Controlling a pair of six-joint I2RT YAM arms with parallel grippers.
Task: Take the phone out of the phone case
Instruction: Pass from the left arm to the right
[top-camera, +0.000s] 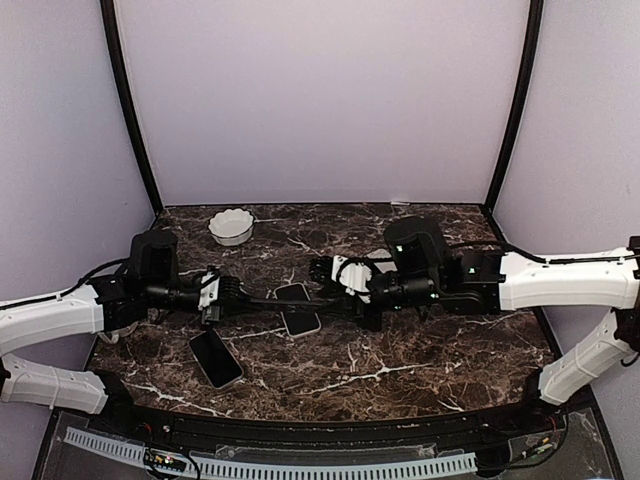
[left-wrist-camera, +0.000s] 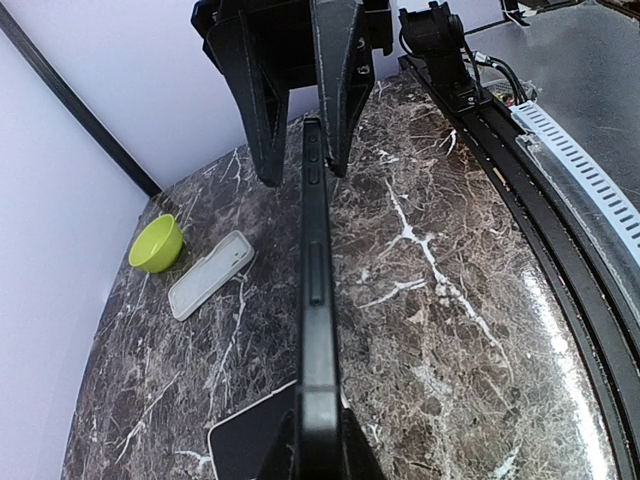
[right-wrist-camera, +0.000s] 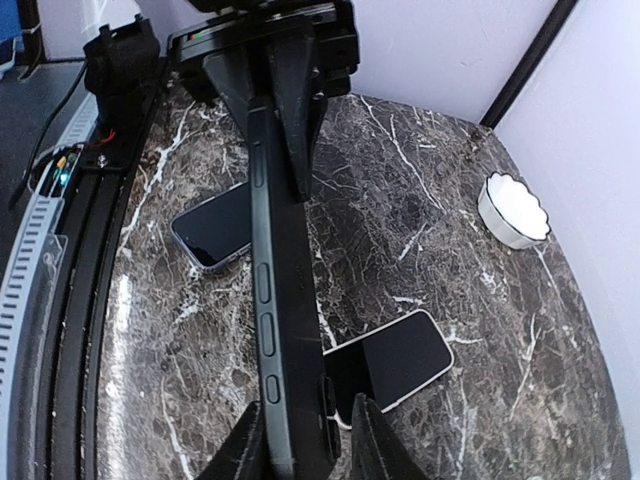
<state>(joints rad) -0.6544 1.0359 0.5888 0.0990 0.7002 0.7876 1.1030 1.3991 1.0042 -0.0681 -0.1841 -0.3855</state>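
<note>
A dark phone in its black phone case (top-camera: 290, 294) hangs on edge above the table between both arms. My left gripper (left-wrist-camera: 318, 425) is shut on its near end (left-wrist-camera: 316, 300). In the top view the left gripper (top-camera: 228, 293) comes in from the left. My right gripper (right-wrist-camera: 305, 435) straddles the other end (right-wrist-camera: 275, 250), whose grey side with buttons shows. One finger (right-wrist-camera: 238, 445) lies against that side. The other finger (right-wrist-camera: 372, 440) stands a little off the black back. In the left wrist view the right gripper (left-wrist-camera: 303, 150) also shows a gap on one side.
A white-rimmed phone (right-wrist-camera: 400, 358) lies face up under the held one, also (top-camera: 301, 323). Another phone (top-camera: 215, 358) lies near the front left. A white bowl (top-camera: 231, 227) stands at the back. A lime bowl (left-wrist-camera: 155, 243) and a pale empty case (left-wrist-camera: 208, 275) lie beyond.
</note>
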